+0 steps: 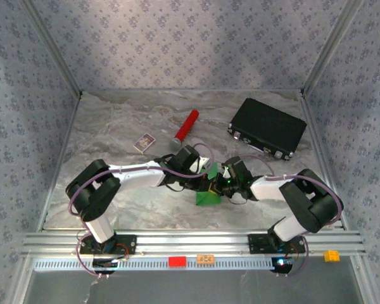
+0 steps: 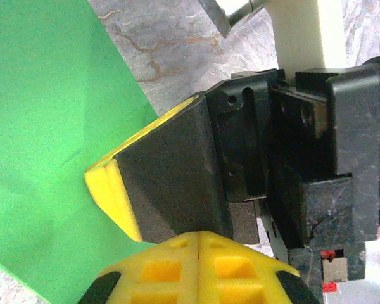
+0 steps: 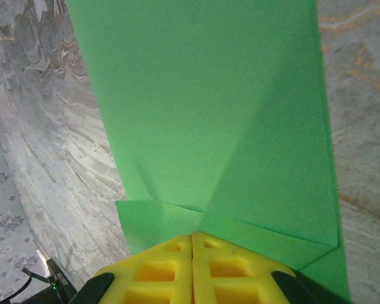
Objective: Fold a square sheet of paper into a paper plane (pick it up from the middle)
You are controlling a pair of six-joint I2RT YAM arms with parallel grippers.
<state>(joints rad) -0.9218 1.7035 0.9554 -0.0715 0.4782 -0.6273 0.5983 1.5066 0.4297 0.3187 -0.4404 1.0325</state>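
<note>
Nearest, along the ribbed aluminium rail point(image 1: 190, 241) at the table's front edge, the two arm bases sat bolted side by side, and both black arms reached inward until their heads met over the middle of the grey, marble-veined tabletop point(image 1: 114, 126). Between them was the green sheet point(image 1: 208, 197), thin, matte and plain, already creased into angled flaps with crisp straight edges and lifted partly off the surface. The right gripper point(image 3: 192, 244) had its waffled yellow fingertips pressed together on the sheet's folded lower edge, the paper rising broad and flat beyond them. The left gripper point(image 2: 199, 244) was likewise closed tight, its tips against the other claw's wedge-shaped dark pad point(image 2: 164, 183); whether paper lay pinched between them I could not tell. Further back lay a small printed card point(image 1: 144, 142), then a smooth red cylinder point(image 1: 187, 125) and, off to the right, a flat black case point(image 1: 267, 128) with metal latches.
</note>
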